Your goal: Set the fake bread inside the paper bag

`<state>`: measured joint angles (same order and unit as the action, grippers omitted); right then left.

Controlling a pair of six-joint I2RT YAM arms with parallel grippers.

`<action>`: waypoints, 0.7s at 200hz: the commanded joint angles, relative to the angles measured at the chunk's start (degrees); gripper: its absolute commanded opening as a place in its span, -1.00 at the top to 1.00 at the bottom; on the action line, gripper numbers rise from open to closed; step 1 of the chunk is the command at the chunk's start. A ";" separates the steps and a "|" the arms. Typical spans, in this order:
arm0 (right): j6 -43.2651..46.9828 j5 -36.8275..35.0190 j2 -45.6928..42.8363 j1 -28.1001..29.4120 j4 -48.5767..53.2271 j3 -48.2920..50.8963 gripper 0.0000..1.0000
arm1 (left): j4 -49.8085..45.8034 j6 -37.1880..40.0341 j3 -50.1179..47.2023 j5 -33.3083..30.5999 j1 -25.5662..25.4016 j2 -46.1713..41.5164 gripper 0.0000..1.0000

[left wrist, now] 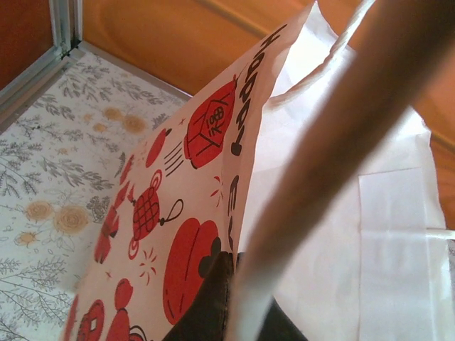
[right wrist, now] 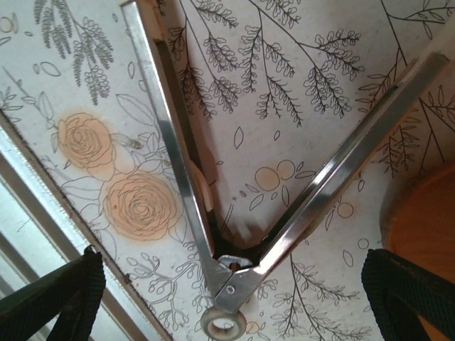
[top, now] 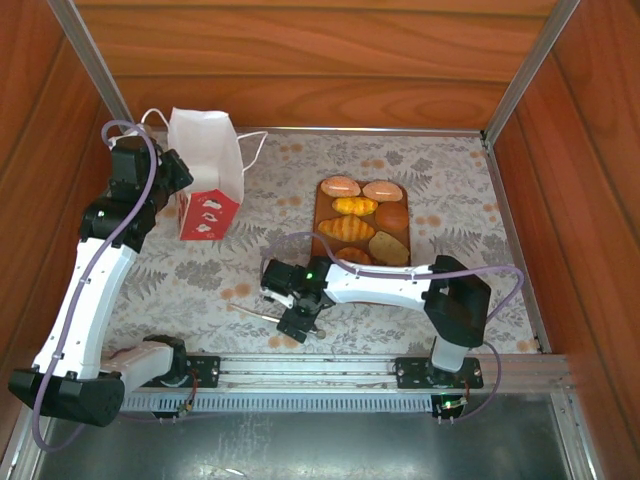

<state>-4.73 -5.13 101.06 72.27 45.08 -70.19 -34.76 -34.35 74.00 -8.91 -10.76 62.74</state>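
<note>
Seemingly our left gripper point(top: 180, 180) clamps the paper bag point(top: 207, 160) by its rim; our right gripper point(right wrist: 227, 295), jaws apart, straddles the tongs point(right wrist: 169, 160), so next we close on them, fake bread point(top: 347, 229) untouched

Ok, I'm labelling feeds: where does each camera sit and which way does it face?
Top external: above and behind the arm bases, looking down at the table; both arms show, the left hand at the paper bag, plus the fake bread.
Left wrist: on the left arm, close against the bag's printed side; a dark part, likely a finger, shows at the bottom.
Right wrist: looking down at metal tongs on the cloth, between the fingers of the open right hand.
Shared: top external and left wrist both see the bag.
</note>
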 commanded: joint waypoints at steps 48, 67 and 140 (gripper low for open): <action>-0.49 -2.61 4.14 0.42 -1.69 -1.92 -0.99 | 0.93 0.72 -1.40 -1.44 0.59 -1.83 1.00; -1.18 -2.78 4.74 0.09 -1.84 -1.97 -0.99 | 0.93 0.74 -1.31 -1.29 0.72 -1.82 1.00; -1.63 -1.40 7.50 -1.34 -4.03 -2.19 -0.99 | 0.88 0.69 -1.39 -1.68 0.66 -1.74 1.00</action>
<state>-5.45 -7.25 106.87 71.83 41.41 -71.02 -34.74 -34.35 73.08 -9.41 -10.55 61.89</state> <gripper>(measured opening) 0.996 0.050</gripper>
